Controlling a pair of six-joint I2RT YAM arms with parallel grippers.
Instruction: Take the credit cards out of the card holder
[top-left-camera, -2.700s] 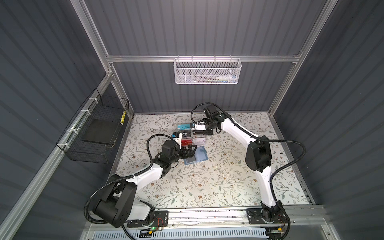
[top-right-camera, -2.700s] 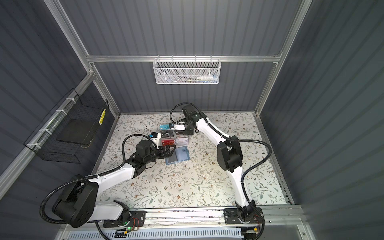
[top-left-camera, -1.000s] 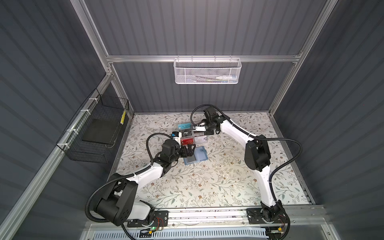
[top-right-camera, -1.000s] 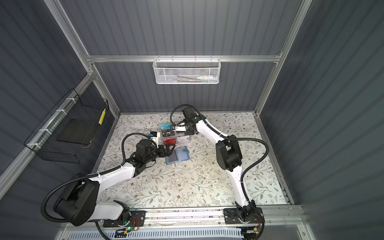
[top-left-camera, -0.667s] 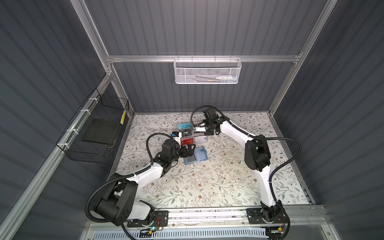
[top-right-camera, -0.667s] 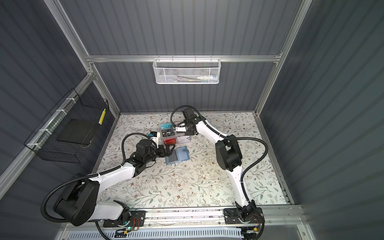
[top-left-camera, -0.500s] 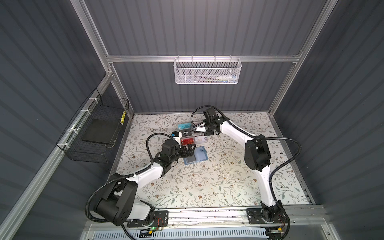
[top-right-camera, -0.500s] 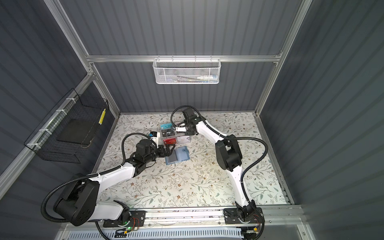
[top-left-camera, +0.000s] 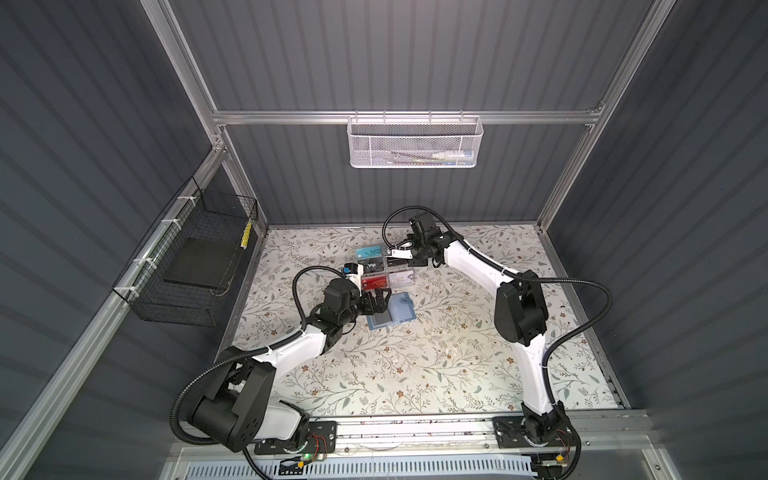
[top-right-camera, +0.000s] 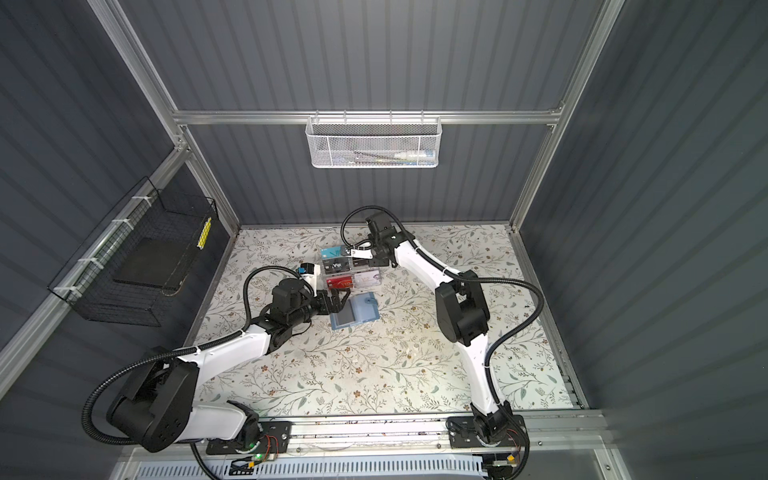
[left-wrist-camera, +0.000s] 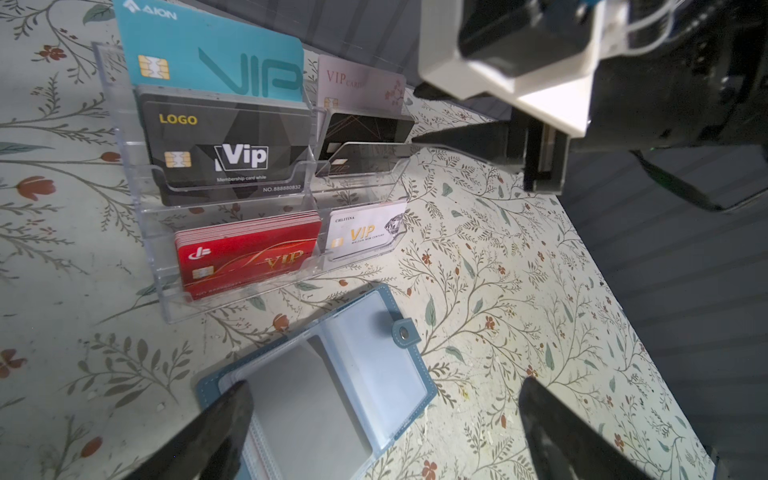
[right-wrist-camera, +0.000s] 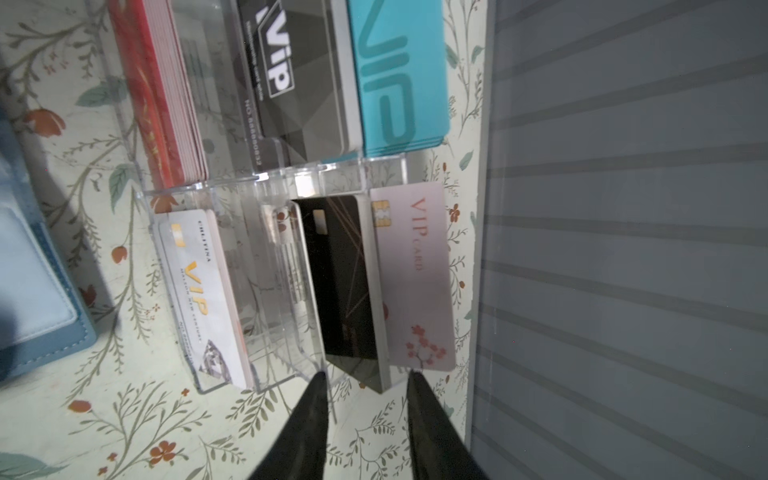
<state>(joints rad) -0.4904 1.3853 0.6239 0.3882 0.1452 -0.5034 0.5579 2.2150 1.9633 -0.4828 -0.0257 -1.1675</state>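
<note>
Right gripper (right-wrist-camera: 363, 376) is letting go just now. Its jaws are spreading partway and not clamping anything, with the black card (right-wrist-camera: 340, 282) now sitting in the acrylic rack (right-wrist-camera: 266, 266), one corner poking between the tips. Left gripper (left-wrist-camera: 386, 388) is hanging wide open and empty over the open card holder (left-wrist-camera: 405, 332). So one card's out, and I'm guessing that grey patch (left-wrist-camera: 316, 399) is the next one.
</note>
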